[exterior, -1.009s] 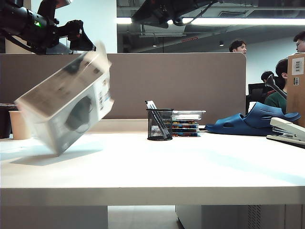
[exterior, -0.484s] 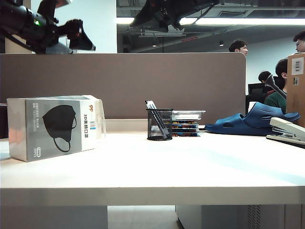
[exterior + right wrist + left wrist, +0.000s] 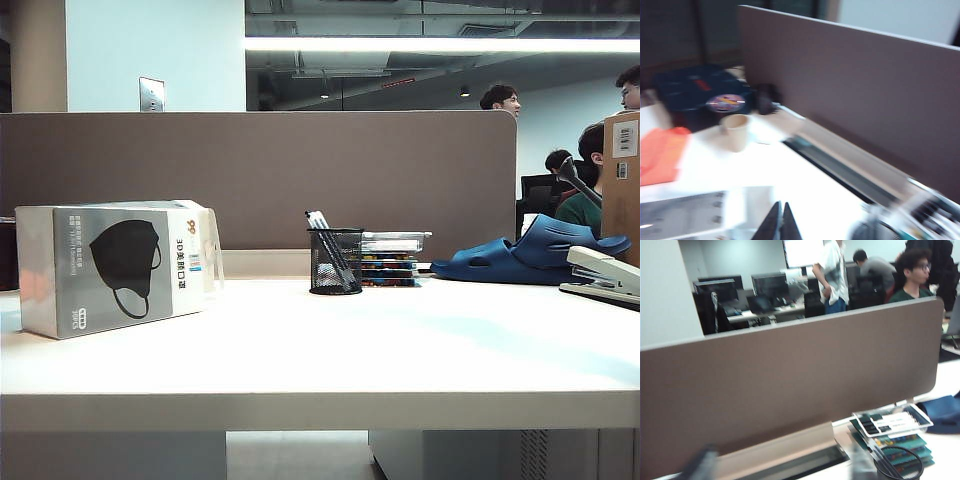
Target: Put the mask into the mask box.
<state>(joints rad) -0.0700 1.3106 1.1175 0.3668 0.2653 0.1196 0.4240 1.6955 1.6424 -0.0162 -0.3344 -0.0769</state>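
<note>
Grey-and-white cardboard mask box (image 3: 118, 265) with black mask picture lies on its side at 9 o'clock on the pale bench (image 3: 330, 355), flaps end toward the black mesh pen cup (image 3: 335, 261) at centre. Mask itself not visible in any view. Right gripper (image 3: 779, 226) hangs above the bench near the box (blurred), fingers pressed together, holding nothing. Left gripper (image 3: 775, 467) shows only as blurred dark finger tips facing the brown partition (image 3: 790, 375); it is mostly open. Dark blue rubber clog (image 3: 530, 252) at 3 o'clock.

A brown partition (image 3: 790, 385) stands along the desk's back edge. Near it sit a stack of flat boxes (image 3: 892, 432) and, just beside, a black mesh pen cup (image 3: 900, 465). People work behind the partition.
</note>
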